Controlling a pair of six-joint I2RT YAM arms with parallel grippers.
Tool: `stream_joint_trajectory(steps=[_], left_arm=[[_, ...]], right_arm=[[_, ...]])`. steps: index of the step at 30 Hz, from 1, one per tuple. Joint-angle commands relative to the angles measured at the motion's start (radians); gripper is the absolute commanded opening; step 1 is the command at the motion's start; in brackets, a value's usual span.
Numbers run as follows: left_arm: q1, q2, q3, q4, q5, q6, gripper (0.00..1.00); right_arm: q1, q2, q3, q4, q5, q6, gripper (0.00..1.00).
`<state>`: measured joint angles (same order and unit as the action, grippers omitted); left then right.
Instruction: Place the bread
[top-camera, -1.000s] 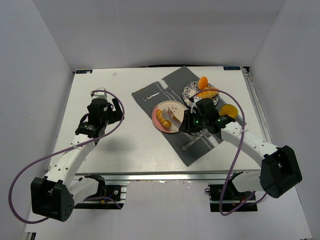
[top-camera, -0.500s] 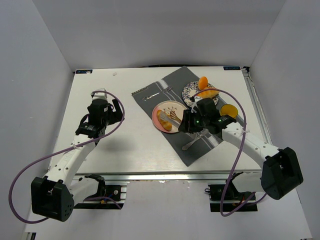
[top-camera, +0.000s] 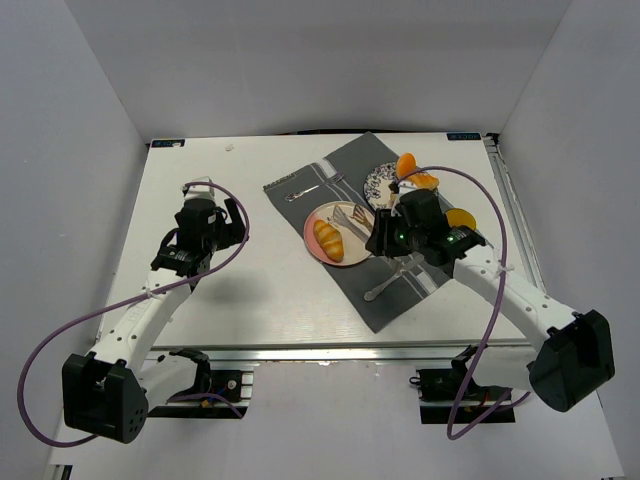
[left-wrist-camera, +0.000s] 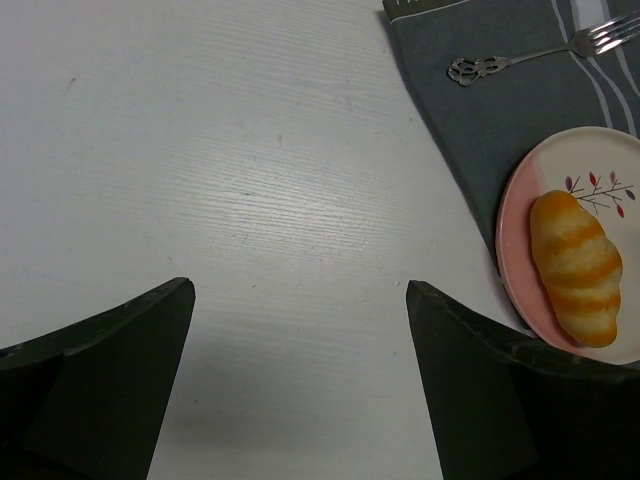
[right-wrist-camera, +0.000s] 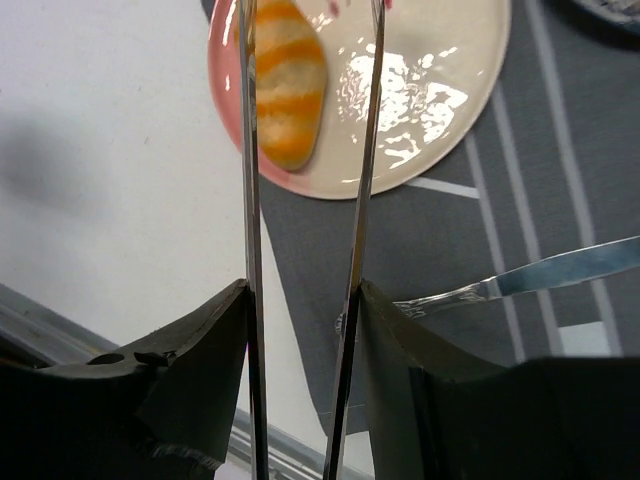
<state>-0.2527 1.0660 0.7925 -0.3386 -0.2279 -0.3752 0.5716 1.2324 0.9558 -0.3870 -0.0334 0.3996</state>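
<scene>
The bread has just been let go. It lies on its side on the pink plate, ahead of the right hand and out toward that hand's left, with nothing pinching it. The right hand grips a pair of metal tongs between its fingers, but loosely enough that the two blades have sprung apart. In the right wrist view the left blade crosses in front of the bread while the right blade runs over the bare, glossy part of the plate. From above, the blade tips look clear of the loaf, though how high they ride over it cannot be told.

For the task, this reads as the placing itself being done. The bread rests wholly inside the plate's rim, toward its near-left side, and looks settled. What remains is probably only to carry the tongs away without brushing the loaf.

A second ago the tongs were pressed in on the bread over the plate, and the right hand sat lower and closer to it. Half a second ago the blades had already parted. Now the right arm has drawn back toward its own side, leaving the loaf uncovered in the top view.

The left hand has not moved. It hangs over bare table with its fingers spread wide and empty, the plate off to its right.
</scene>
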Motion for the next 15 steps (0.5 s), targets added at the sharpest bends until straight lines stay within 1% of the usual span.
stream_joint_trajectory(steps=[1,2,4,5,8,11,15], left_arm=[[-0.005,-0.015,-0.006,0.003,-0.005,-0.001,0.98],[-0.005,-0.017,-0.004,0.001,-0.007,-0.001,0.98],[-0.005,-0.018,-0.004,0.001,-0.007,-0.001,0.98],[-0.005,-0.018,-0.004,0.001,-0.007,-0.001,0.98],[-0.005,-0.021,-0.003,0.004,-0.005,-0.004,0.98],[-0.005,-0.026,-0.001,0.007,0.004,-0.010,0.98],[-0.005,-0.041,-0.016,0.018,0.021,-0.021,0.98]], right_arm=[[0.004,-0.045,0.075,-0.027,0.117,-0.015,0.52],[0.002,-0.045,0.099,-0.042,0.183,-0.005,0.52],[-0.009,-0.042,0.130,-0.084,0.255,0.037,0.53],[-0.015,-0.030,0.161,-0.098,0.323,0.057,0.55],[-0.044,-0.001,0.195,-0.118,0.426,0.126,0.58],[-0.085,0.033,0.224,-0.108,0.463,0.192,0.58],[-0.110,0.093,0.290,-0.122,0.512,0.281,0.58]])
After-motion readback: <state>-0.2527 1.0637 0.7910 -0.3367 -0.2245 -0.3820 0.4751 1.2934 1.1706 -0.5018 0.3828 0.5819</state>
